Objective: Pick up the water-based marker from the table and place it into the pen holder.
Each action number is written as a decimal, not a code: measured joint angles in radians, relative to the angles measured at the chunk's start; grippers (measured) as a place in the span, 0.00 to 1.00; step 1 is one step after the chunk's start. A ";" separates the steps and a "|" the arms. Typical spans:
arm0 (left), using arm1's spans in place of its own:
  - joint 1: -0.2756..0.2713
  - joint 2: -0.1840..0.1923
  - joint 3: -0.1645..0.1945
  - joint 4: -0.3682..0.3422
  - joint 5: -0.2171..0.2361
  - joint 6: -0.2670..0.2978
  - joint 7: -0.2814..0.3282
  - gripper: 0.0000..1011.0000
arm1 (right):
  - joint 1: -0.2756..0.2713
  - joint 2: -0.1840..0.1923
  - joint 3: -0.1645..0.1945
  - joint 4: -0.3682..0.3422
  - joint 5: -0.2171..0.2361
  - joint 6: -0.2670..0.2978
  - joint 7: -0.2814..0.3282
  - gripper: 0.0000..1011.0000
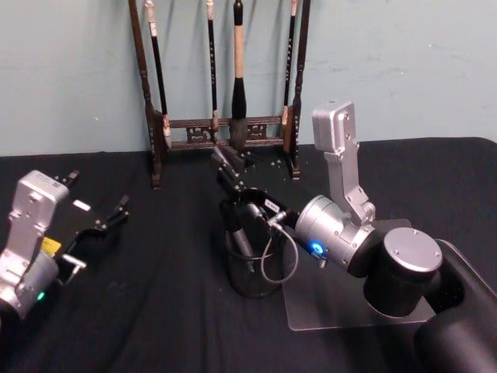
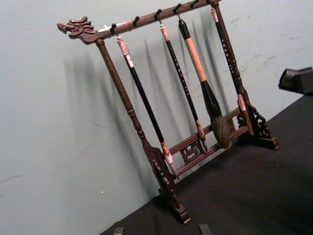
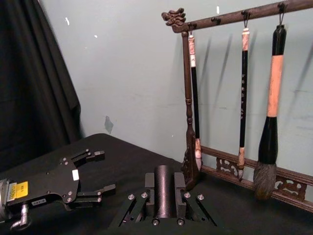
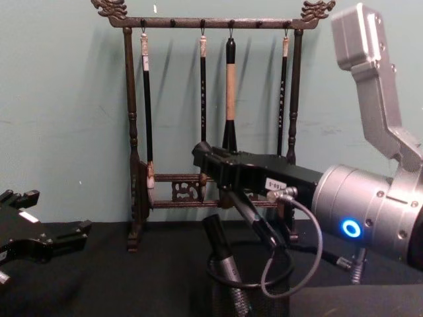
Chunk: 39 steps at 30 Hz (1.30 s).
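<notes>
I see my left gripper (image 1: 109, 220) at 9 o'clock, fingers spread, bare table (image 1: 155, 311) around it | right gripper (image 1: 233, 180) over the pen holder (image 1: 252, 272) at centre, pinching the marker (image 1: 239, 233), whose tip dips inside | brush rack (image 1: 225, 93) at 12 o'clock, close behind | holder's base cut off in chest view.

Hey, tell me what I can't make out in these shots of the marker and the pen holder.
- Lower end of the water-based marker: in the head view it is hidden inside the pen holder, behind the mesh and the cable. Whether it touches the bottom cannot be told.
- Pen holder's base: in the chest view it is cut off by the bottom edge.
- Marker's sides: in the right wrist view they are covered by the right gripper fingers.
</notes>
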 joint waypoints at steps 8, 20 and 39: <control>0.000 0.000 0.000 0.000 0.000 0.000 0.000 0.99 | 0.007 0.010 -0.019 0.016 0.015 -0.005 -0.004 0.23; 0.000 0.000 0.000 0.000 0.000 0.000 0.000 0.99 | 0.013 0.021 -0.033 0.024 0.025 -0.009 -0.021 0.23; 0.000 0.000 0.000 0.000 0.000 0.000 0.000 0.99 | 0.011 0.020 -0.030 0.022 0.024 -0.007 -0.019 0.48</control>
